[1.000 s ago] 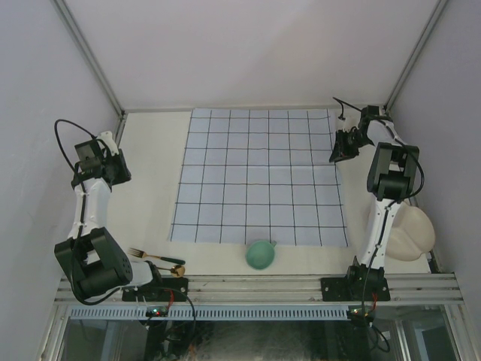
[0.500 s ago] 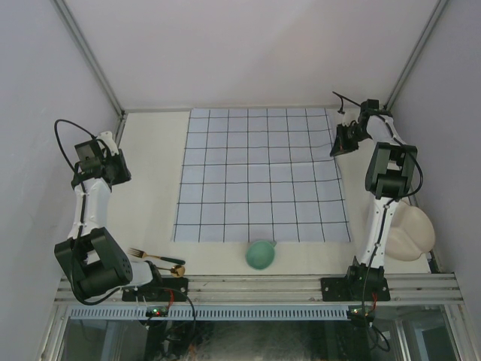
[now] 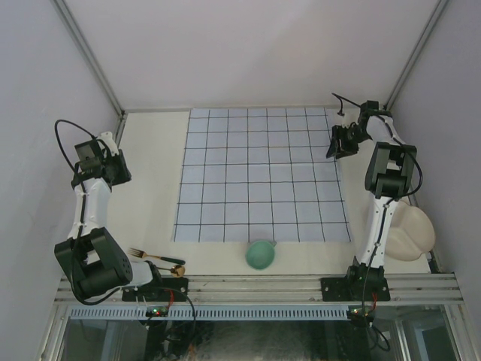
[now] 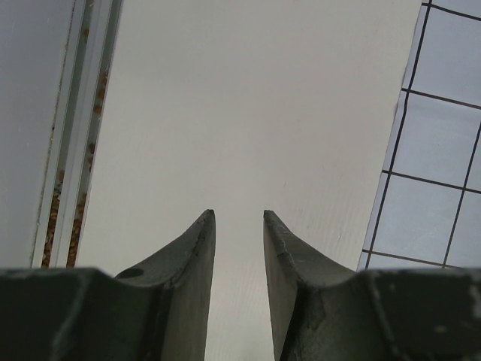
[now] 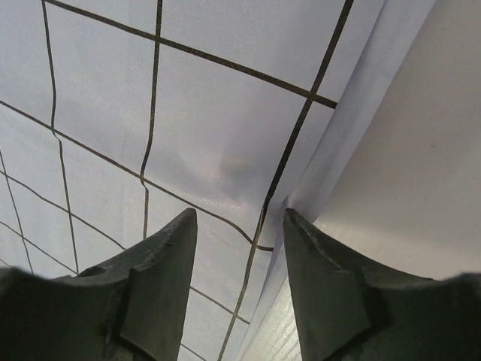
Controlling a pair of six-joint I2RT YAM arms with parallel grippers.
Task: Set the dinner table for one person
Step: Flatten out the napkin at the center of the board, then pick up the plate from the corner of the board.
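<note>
Right wrist view shows the right pincer (image 5: 239,219) open and low over the edge of the blue cloth (image 5: 188,113) lying on the cream worktop (image 5: 406,150), so moving sideways may snag and wrinkle it, while the left pincer (image 4: 238,219) hangs open and empty.

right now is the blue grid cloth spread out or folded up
Spread out: the grid cloth lies open on the dinner table, all its squares showing, with a slight wrinkle by the right pincer.
</note>
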